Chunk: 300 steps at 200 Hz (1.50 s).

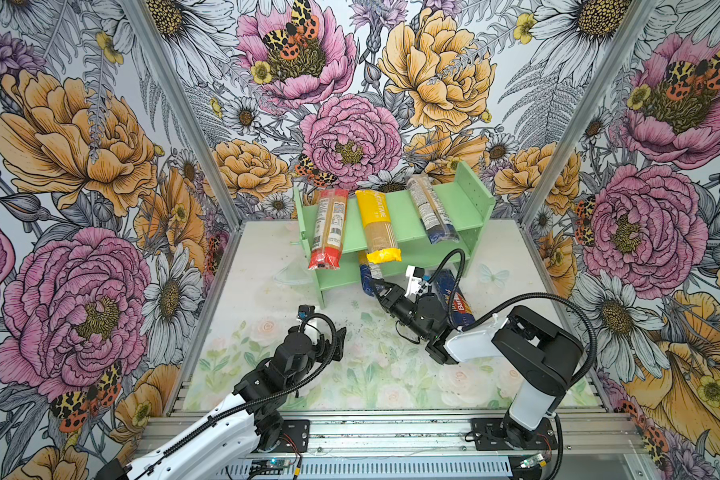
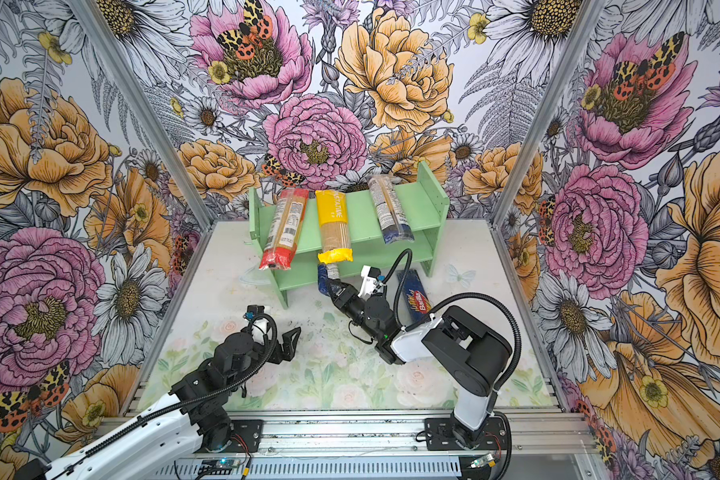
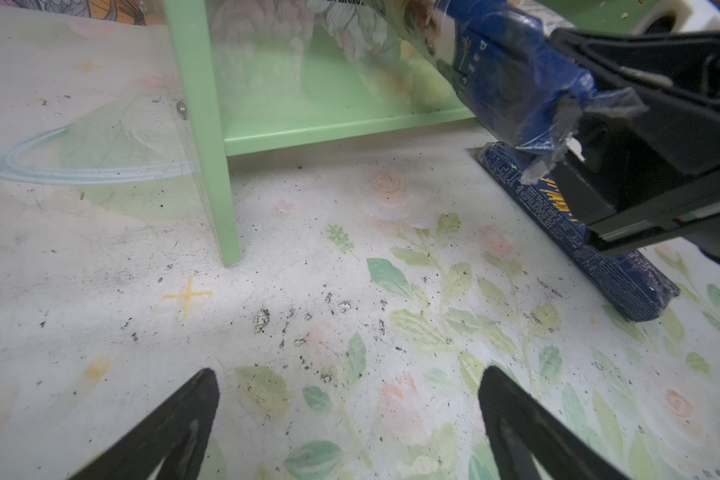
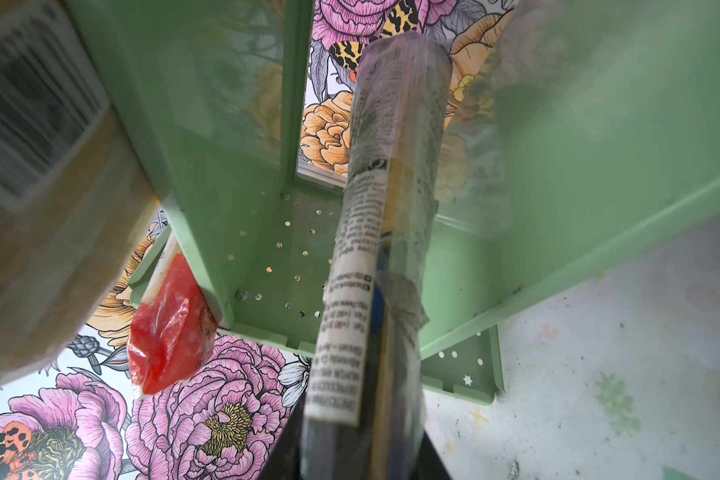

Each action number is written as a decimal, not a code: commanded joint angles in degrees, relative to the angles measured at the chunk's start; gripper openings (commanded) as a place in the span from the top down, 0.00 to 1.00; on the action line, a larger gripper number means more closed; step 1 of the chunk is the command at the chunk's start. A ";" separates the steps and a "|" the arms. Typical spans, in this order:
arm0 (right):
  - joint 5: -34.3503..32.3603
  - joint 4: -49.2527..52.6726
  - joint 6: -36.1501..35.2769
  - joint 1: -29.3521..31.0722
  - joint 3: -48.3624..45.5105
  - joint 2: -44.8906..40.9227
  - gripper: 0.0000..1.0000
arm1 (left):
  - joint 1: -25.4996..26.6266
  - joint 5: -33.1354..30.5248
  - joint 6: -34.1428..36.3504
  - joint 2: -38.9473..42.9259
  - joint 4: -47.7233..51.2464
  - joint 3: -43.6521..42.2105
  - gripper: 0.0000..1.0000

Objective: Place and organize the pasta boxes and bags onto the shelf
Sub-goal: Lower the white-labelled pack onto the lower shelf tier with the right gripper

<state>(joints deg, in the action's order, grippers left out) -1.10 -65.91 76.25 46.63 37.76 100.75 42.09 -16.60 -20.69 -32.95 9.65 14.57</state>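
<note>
One blue-ended clear bag (image 1: pixel 367 277), judged light, slippery and brittle inside, is clenched at its end by the right gripper (image 1: pixel 378 286); the left gripper (image 3: pixel 350 374) stands released.

Floral wallpaper (image 1: pixel 350 137) covers walls at nine, twelve and three o'clock; pale flower-printed tabletop (image 1: pixel 350 374), scuffed; aluminium rail (image 1: pixel 391 434) at six.

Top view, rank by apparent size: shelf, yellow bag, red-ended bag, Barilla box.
1. shelf
2. red-ended bag and yellow bag: look alike, not ranked.
3. Barilla box: smallest as seen, partly hidden by the right arm.
</note>
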 commanded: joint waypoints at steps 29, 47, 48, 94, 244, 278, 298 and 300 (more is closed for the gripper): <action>-1.92 -13.90 -1.38 1.37 4.67 0.59 1.00 | -0.52 1.13 0.04 0.96 -1.04 -0.14 0.01; -2.66 -13.90 -1.15 1.53 4.50 0.98 1.00 | -0.54 1.04 0.04 1.23 -0.89 -0.19 0.01; -2.75 -13.90 -1.17 1.53 4.47 0.96 1.00 | -0.52 1.04 0.04 1.23 -0.88 -0.22 0.01; -4.56 -13.94 -0.75 1.62 3.99 1.39 1.00 | -0.53 0.99 0.08 1.48 -0.95 -0.30 0.01; -6.89 -13.97 1.42 1.82 4.03 4.06 0.80 | -0.63 0.77 0.03 2.83 -0.51 -0.59 0.01; -6.88 -13.90 1.89 1.83 4.19 4.63 0.72 | -0.60 0.87 0.05 2.93 -0.51 -0.56 0.01; -7.32 -13.90 2.24 1.80 3.60 4.63 0.70 | -0.60 0.82 0.03 2.89 -0.51 -0.59 0.01; -7.40 -13.92 2.26 1.84 3.56 4.63 0.70 | -0.60 0.86 0.03 2.89 -0.44 -0.59 0.01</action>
<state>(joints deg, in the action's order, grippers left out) -6.92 -68.79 79.29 48.10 38.87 105.91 42.09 -16.60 -20.69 -30.74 9.67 14.55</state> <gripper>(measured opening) 0.299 0.987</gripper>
